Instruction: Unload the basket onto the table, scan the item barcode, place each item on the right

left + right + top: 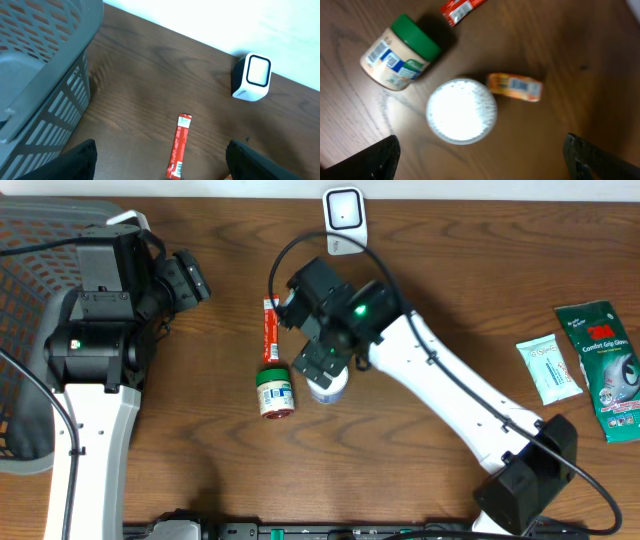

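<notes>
Overhead, my right arm (440,370) covers only part of the white-lidded tub (328,388), much of it still shows. The little orange packet (515,87) just beside the tub is totally hidden from above. The right wrist cam is blurry, so I can't read the label on the green-lidded jar (400,57) next to the tub. On the left wrist cam, the red stick (179,147) up-left of the tub gets clipped by the bottom edge, and the basket (45,75) far left of the tub runs off-frame.

Only thing I can actually read is "3M Comfort Grip Glove" on the green plastic packet (605,365); the rest is too blurry.
</notes>
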